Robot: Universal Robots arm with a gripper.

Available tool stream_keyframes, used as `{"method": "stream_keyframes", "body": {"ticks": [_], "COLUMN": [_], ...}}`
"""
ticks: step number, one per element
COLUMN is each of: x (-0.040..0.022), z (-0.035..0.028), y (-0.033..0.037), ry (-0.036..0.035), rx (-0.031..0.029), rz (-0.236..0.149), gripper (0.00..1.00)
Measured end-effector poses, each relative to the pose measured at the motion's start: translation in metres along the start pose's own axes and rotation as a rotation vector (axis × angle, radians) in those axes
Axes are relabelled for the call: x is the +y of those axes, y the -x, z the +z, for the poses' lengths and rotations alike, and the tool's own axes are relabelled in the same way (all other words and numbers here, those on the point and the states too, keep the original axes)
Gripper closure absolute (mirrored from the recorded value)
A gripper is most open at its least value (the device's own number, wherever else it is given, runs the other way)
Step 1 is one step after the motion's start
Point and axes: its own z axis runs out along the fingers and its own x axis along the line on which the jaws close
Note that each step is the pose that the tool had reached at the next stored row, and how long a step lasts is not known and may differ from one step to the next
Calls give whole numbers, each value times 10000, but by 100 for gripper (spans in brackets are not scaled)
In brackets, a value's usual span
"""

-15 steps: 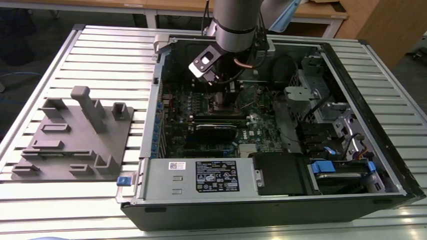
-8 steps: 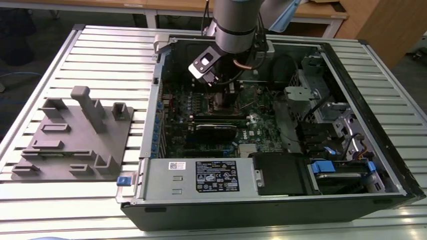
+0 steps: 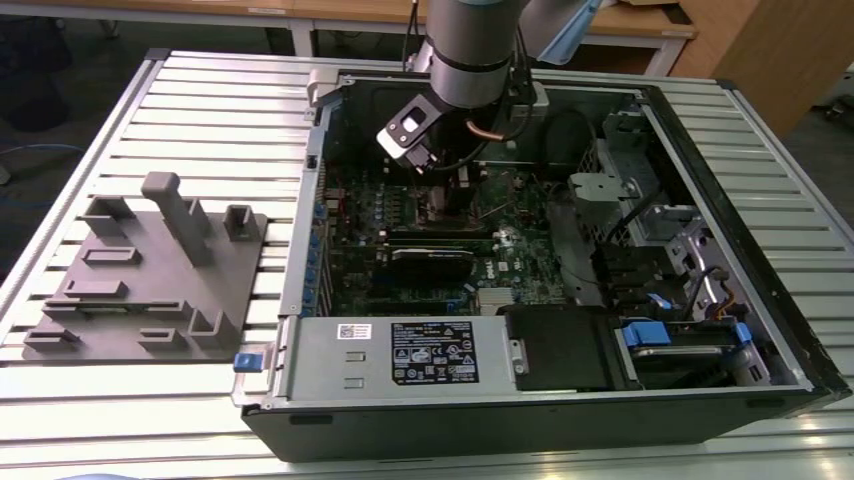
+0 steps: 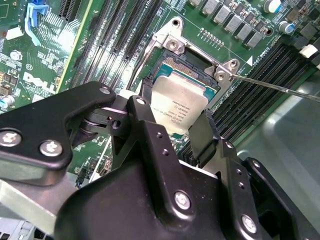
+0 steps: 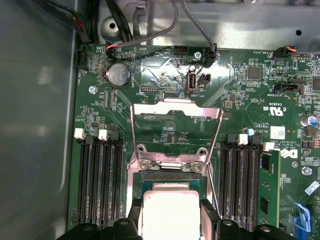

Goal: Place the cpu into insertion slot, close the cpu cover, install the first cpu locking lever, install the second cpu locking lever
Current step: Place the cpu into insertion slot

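In both wrist views my gripper (image 4: 175, 112) (image 5: 171, 220) is shut on the cpu (image 4: 181, 106) (image 5: 170, 212), a flat square chip with a dull silver top, one black finger on each of two opposite edges. The chip hangs slightly tilted just over the insertion slot (image 4: 186, 71) (image 5: 169, 179), covering part of the dark recess. The cpu cover (image 5: 175, 107) stands swung open beyond its hinge, a silvery frame with a cut-out centre. A thin metal lever rod (image 4: 280, 88) sticks out beside the socket. In the exterior view the gripper (image 3: 447, 185) is low over the motherboard inside the open computer case (image 3: 307, 240).
Rows of black memory slots (image 5: 100, 185) (image 5: 245, 185) flank the socket. A coin battery (image 5: 118, 75) and cables lie beyond the cover. A black card (image 3: 430, 262), the power supply (image 3: 400, 355) and drive bays (image 3: 667, 260) fill the case. A grey fixture plate (image 3: 134, 300) lies at the exterior view's left.
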Motion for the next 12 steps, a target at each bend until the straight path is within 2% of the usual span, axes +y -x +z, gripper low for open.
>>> {"method": "stream_keyframes", "body": {"ticks": [9,12], "x": [0,-2], "z": [19,44], "y": [1,1], "ry": [0,0], "rx": [-1,0], "rz": [0,0], "gripper": [46,46]}}
